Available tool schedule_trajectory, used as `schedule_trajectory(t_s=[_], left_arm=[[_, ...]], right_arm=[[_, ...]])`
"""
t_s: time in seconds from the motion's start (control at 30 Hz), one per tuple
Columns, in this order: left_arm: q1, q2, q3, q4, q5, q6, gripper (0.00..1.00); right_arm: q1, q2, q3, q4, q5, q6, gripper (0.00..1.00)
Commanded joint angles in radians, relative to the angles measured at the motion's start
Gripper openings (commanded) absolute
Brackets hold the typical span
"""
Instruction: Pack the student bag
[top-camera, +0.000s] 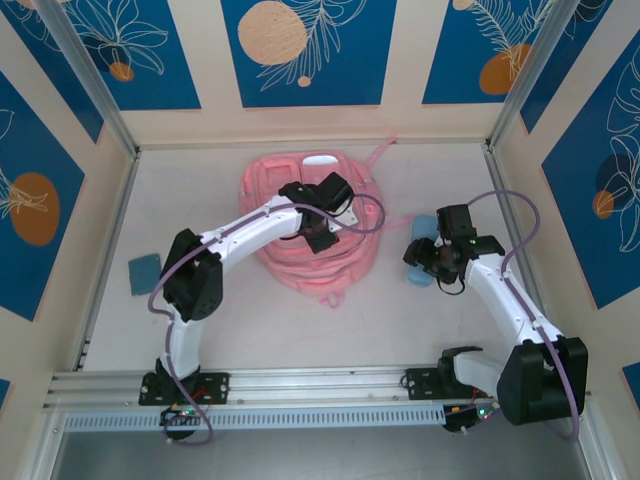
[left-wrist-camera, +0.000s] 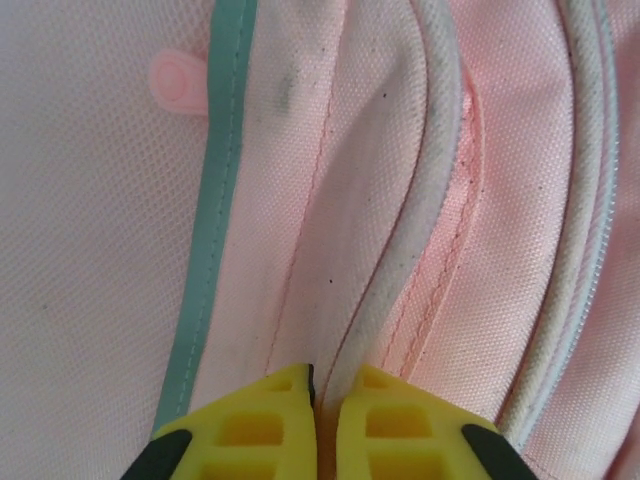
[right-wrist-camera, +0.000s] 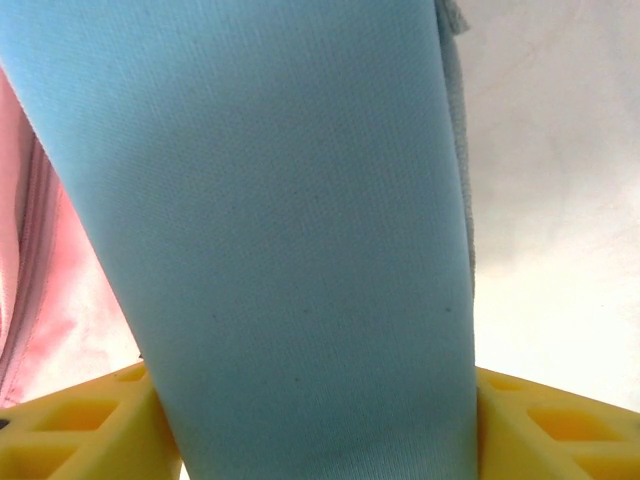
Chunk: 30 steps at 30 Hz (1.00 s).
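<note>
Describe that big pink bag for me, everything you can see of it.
The student bag is a soft pink fabric backpack lying flat mid-table, with one strap trailing toward the far wall. Up close it shows woven cloth, pale cord piping, a teal trim strip, a round pink pull tab and a few dark smudges. The left claw is shut, pinching its piping.

The bag (left-wrist-camera: 100, 300) is matt pink cloth with a fine grainy weave and a few dark specks. Its piping (left-wrist-camera: 400, 250) is rough whitish cord, its trim (left-wrist-camera: 213, 200) a smooth teal band, and its tab (left-wrist-camera: 175, 78) looks like pink rubber or plastic. The blue pouch (right-wrist-camera: 300, 250) is matt, tightly woven cloth. The left fingers (left-wrist-camera: 250, 425) are smooth yellow plastic. The desk (right-wrist-camera: 560, 200) looks matt off-white, the rail (top-camera: 320, 385) ribbed bare metal.
</note>
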Motion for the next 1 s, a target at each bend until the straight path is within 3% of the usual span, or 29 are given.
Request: schedule_trajectory(t_s=[0.0,0.3,0.47,0.77,0.97], left_arm=[[0.002,-0.118,0.008,0.106,-0.041,-0.030,0.00],[0.002,-0.205,0.117,0.205,-0.008,-0.189,0.00],[0.001,-0.200,0.214,0.183,0.068,-0.281,0.00],[-0.001,-0.200,0.263,0.188,0.114,-0.378,0.00],[0.000,-0.187,0.291,0.189,0.075,-0.416,0.00]], right_arm=[[0.009,-0.035,0.009,0.012,-0.091,-0.029,0.65],[0.168,-0.051,0.092,0.043,-0.263,-0.095,0.65],[0.225,-0.027,0.124,0.067,-0.369,-0.090,0.65],[0.230,0.136,0.210,0.131,-0.415,0.116,0.65],[0.227,0.269,0.296,0.190,-0.385,0.257,0.65]])
